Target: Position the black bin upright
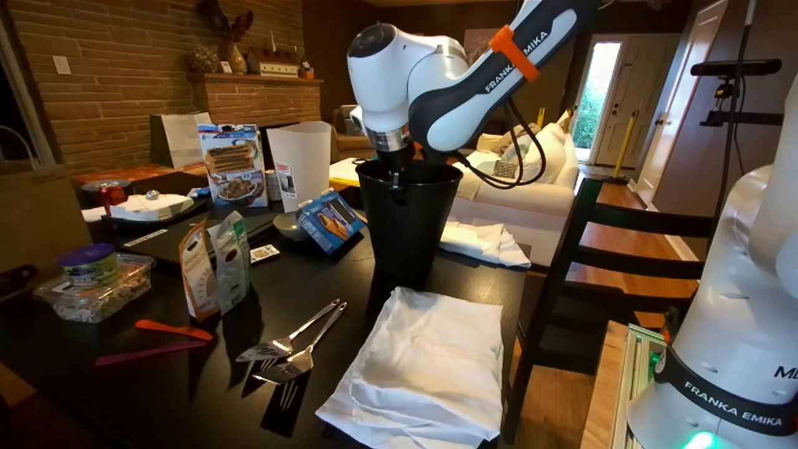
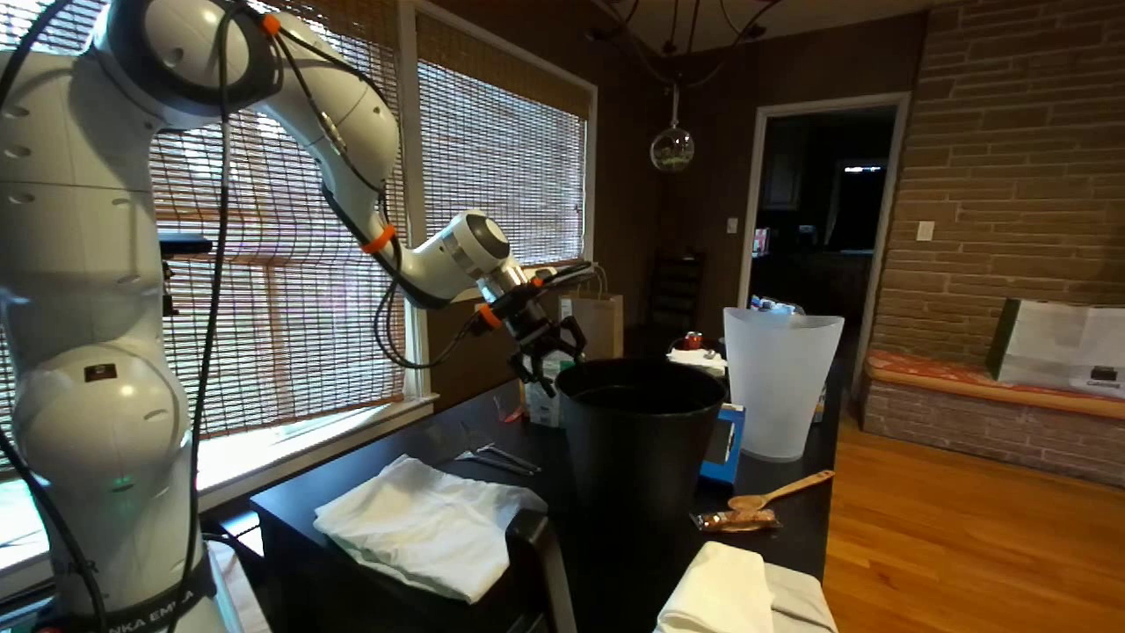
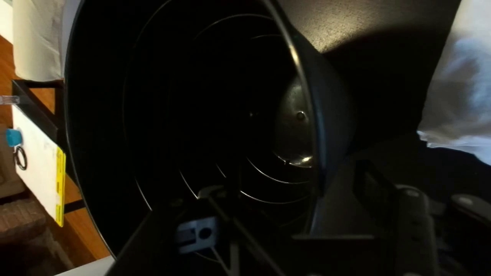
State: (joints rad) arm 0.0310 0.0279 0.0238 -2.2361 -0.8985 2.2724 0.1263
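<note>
Black bin (image 1: 405,231) upright on table (image 1: 299,271), hand (image 2: 562,373) agape at its rim

We read FRANKA EMIKA in more than one place.
In an exterior view we see it on the slanting link of the robot arm (image 1: 488,87), crossed by an orange strap (image 1: 515,53), and again on the base (image 1: 723,349), with an M beginning a cut-off word at the frame's right edge. In an exterior view the black band (image 2: 154,611) round that base leaves us NKA EMIKA above the lower edge. We find print too small or blurred to read on the tall picture box (image 1: 234,165), the blue box (image 1: 331,221), the upright pouches (image 1: 199,268), the label (image 1: 285,179) of the white container (image 1: 308,156) and the white bag (image 2: 1063,343).
</note>
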